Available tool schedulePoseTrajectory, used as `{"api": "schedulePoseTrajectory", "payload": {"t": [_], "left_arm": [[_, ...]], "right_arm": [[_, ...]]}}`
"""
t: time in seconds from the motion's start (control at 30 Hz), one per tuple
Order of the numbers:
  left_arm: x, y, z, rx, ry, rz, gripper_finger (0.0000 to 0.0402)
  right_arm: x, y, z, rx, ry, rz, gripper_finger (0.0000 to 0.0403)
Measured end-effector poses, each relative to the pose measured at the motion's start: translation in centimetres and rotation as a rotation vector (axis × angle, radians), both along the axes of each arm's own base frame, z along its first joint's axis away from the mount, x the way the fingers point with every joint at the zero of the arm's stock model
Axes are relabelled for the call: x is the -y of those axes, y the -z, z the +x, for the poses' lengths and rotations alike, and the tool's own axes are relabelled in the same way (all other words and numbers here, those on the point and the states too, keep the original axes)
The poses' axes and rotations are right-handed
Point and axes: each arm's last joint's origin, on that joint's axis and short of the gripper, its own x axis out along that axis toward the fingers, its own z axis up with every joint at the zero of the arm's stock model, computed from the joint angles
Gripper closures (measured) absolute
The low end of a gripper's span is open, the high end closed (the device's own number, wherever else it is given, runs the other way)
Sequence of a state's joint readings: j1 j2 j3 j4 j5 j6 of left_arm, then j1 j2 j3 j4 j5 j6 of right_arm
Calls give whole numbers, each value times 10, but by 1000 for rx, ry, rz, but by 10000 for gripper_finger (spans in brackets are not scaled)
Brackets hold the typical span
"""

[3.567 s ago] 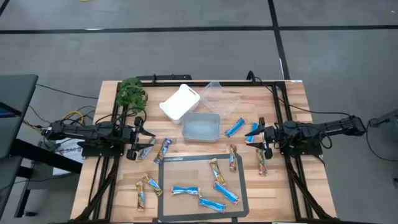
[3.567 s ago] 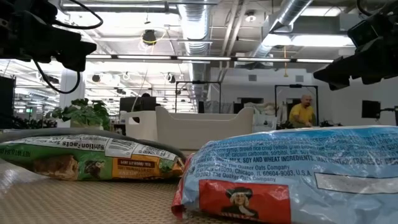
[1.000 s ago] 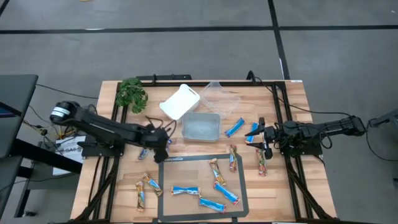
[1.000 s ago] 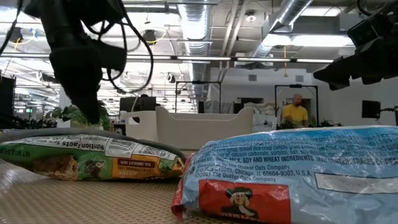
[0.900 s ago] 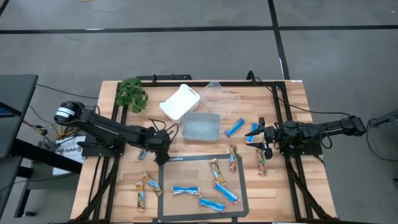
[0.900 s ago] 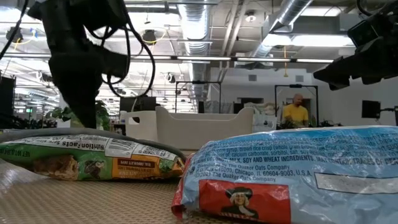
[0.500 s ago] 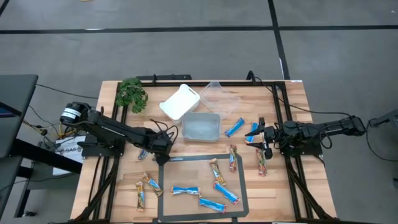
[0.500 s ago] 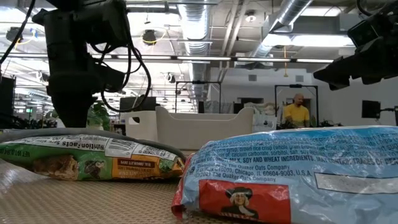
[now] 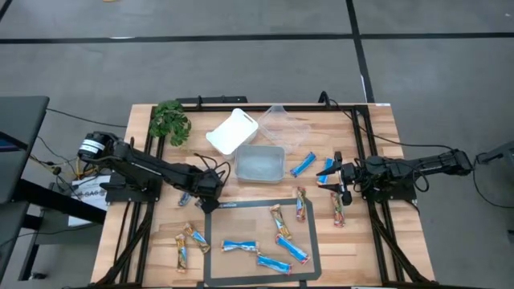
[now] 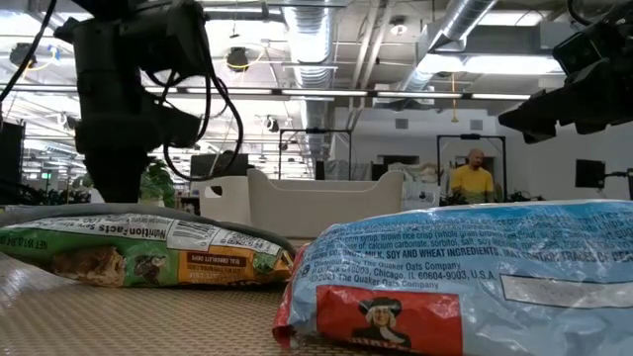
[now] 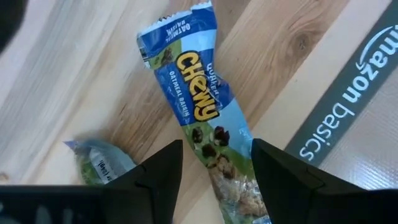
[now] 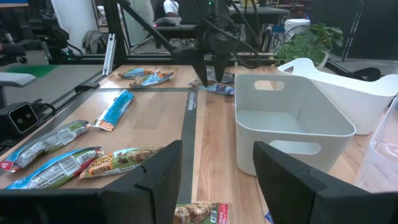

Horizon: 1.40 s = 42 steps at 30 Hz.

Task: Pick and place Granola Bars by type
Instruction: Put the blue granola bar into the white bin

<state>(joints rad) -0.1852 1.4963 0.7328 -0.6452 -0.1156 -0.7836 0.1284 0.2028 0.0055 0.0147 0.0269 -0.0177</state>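
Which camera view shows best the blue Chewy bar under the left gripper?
The left wrist view: the blue Chewy bar lies between the open left gripper fingers, label readable. The high view mostly hides it behind the arm; the right wrist view shows it only small and far off; the low view misses it.

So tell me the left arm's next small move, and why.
Probably lower straight down and close. The left claw is open, its fingers on either side of the blue Chewy bar, which lies flat on the wood beside the mat edge. The right claw waits at the table's right.

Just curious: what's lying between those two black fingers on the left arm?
A blue Chewy granola bar lies on bare wood between the open left end effector fingers, in the left wrist view.
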Motion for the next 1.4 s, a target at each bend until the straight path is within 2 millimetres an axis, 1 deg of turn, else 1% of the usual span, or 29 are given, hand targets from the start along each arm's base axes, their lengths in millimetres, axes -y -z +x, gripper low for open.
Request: {"api": "schedulePoseTrajectory", "payload": {"t": [0.1,0.2,0.4,0.5,0.67,0.87,1.1,1.27,1.4], "left_arm": [[1,9,5,-18,23,-5,216],[1,13,8,-18,44,0,216],[0,11,11,-23,46,17,222],[0,10,11,-22,63,17,239],[0,10,12,-14,90,19,283],[1,7,14,25,204,19,319],[4,-10,27,237,342,47,340],[5,-31,38,444,432,90,345],[6,-51,44,627,500,141,345]], "right_arm": [[0,0,0,0,0,0,212],[0,0,0,0,0,0,212],[0,0,0,0,0,0,212],[0,0,0,0,0,0,212],[0,0,0,0,0,0,212],[0,0,0,0,0,0,212],[0,0,0,0,0,0,212],[0,0,0,1,0,0,212],[0,0,0,0,0,0,212]]}}
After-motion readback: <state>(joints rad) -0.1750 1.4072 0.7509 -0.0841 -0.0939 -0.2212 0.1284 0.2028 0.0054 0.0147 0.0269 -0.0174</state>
